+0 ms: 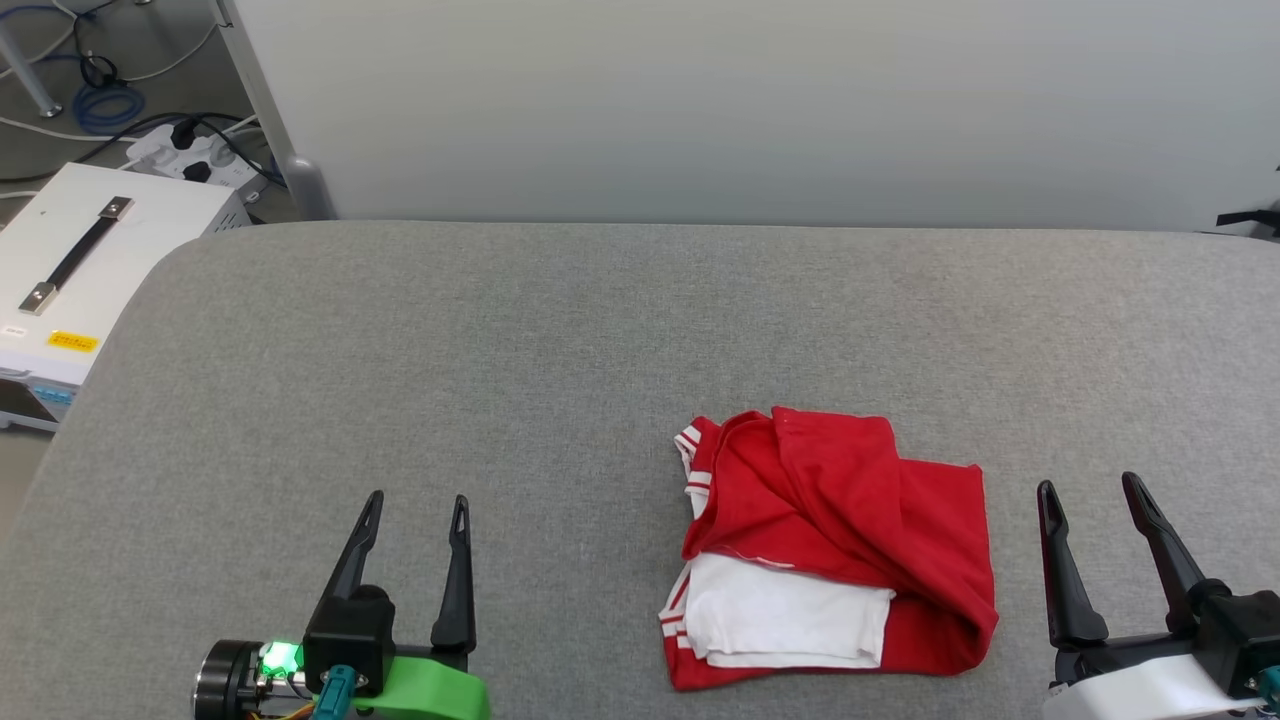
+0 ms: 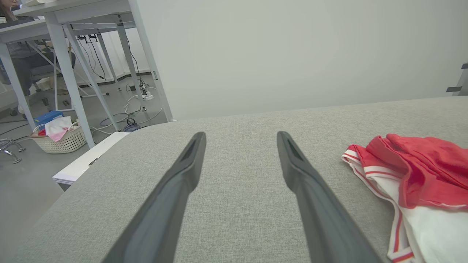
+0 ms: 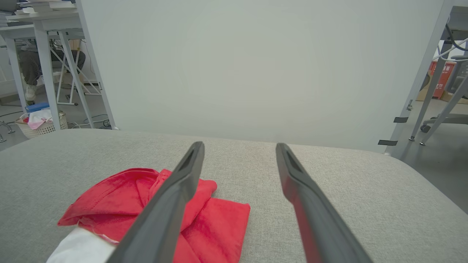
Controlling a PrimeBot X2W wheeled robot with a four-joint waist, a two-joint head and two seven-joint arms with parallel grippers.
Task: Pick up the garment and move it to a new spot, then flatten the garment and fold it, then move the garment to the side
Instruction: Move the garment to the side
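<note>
A: Where is the garment lying?

B: On the grey counter, right of the middle and towards the near edge. It is bunched into a rough fold, with red cloth on top, a white sleeve showing at its near left corner, and red-and-white striped trim along its left edge.

A: And the left end effector?

B: Released, with its two dark fingers spread and nothing between them. It hangs over bare counter, well apart from the garment on that side. In the left wrist view the striped trim lies off to the right of the fingers.

A: The right end effector?

B: Also released and empty, just beside the garment's right edge but not touching it in the head view. In the right wrist view one finger crosses in front of the red cloth.

A: Anything around the counter?

B: A white panel stands behind it, a white box with a black handle sits off its left end, and a basket holding cloth is on the floor
</note>
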